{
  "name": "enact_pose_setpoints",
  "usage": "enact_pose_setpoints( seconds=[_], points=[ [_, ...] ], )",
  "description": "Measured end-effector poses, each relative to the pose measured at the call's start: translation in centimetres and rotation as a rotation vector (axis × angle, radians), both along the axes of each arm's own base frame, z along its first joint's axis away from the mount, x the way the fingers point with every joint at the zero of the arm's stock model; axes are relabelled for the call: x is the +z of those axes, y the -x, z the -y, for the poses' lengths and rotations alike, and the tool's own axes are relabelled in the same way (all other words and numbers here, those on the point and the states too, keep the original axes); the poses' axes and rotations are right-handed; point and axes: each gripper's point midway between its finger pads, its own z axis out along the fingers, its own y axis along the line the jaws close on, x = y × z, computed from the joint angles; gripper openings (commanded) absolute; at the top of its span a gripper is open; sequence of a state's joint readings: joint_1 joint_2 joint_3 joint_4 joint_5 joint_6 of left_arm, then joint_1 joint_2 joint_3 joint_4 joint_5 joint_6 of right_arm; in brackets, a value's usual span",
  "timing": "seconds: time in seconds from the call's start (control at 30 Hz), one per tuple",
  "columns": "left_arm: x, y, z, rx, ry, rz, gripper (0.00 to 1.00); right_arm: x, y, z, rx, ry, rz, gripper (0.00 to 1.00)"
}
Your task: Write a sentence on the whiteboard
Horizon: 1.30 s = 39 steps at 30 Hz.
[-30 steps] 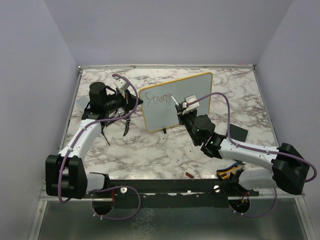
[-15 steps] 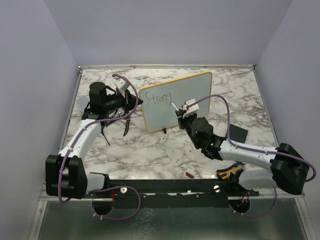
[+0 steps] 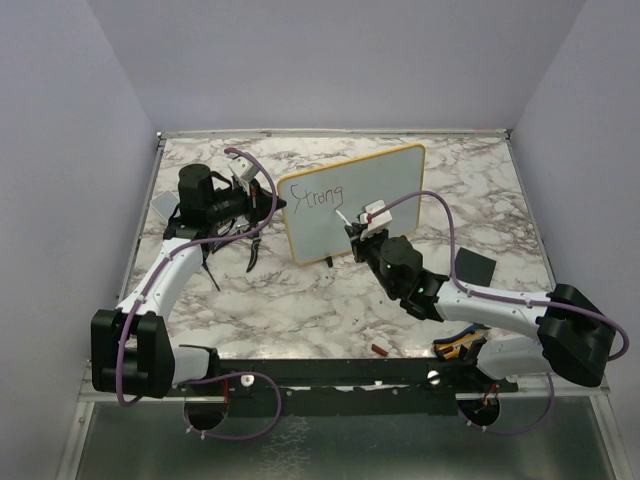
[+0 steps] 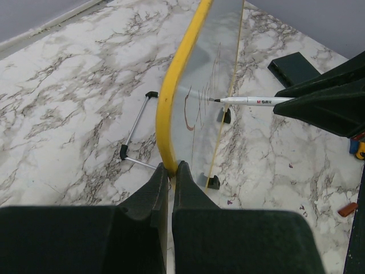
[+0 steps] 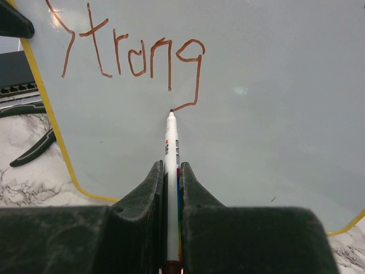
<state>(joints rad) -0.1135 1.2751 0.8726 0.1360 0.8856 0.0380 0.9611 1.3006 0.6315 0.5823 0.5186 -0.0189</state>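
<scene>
The whiteboard [image 3: 380, 195] stands upright on small black feet, with a yellow frame [image 4: 178, 85]. My left gripper [image 4: 169, 168] is shut on its left edge. The sentence [image 5: 134, 51] reads "Strong" in one line of reddish-brown letters; it also shows in the top view [image 3: 315, 198]. My right gripper [image 5: 170, 168] is shut on a white marker [image 5: 171, 171]. The marker's tip touches the board at the tail of the "g". From the left wrist view the marker [image 4: 251, 101] meets the board from the right.
A small dark square slab [image 3: 474, 267] lies on the marble table right of the board. A thin metal stand piece [image 4: 134, 128] lies left of the board. A small red cap [image 3: 380, 350] lies near the front edge. Black tool parts [image 3: 252, 250] lie below the left gripper.
The "g" has been finished: the marker tip moved down and left along its tail. My right arm shifted slightly left. The left gripper and board stayed still.
</scene>
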Motion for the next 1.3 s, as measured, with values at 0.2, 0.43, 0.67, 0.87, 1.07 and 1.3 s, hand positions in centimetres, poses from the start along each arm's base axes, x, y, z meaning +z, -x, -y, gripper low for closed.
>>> enact_pose_setpoints(
  seconds=[0.2,0.43,0.67,0.87,1.07,1.3],
  points=[
    [0.0,0.0,0.0,0.0,0.0,0.0,0.0,2.1,0.5,0.2,0.01,-0.045,0.031,0.01],
    [0.0,0.0,0.0,0.0,0.0,0.0,0.0,6.6,0.8,2.5,-0.03,-0.138,0.107,0.01],
    [0.0,0.0,0.0,0.0,0.0,-0.001,0.0,5.7,-0.9,5.7,-0.095,-0.123,0.101,0.0],
    [0.0,0.0,0.0,0.0,0.0,-0.001,0.0,5.2,-0.9,5.2,-0.045,-0.114,0.089,0.01],
    [0.0,0.0,0.0,0.0,0.0,-0.001,0.0,3.9,-1.1,4.3,-0.011,-0.089,0.063,0.01],
    [0.0,0.0,0.0,0.0,0.0,-0.001,0.0,2.7,-1.8,3.8,-0.009,-0.061,0.037,0.0]
  ],
)
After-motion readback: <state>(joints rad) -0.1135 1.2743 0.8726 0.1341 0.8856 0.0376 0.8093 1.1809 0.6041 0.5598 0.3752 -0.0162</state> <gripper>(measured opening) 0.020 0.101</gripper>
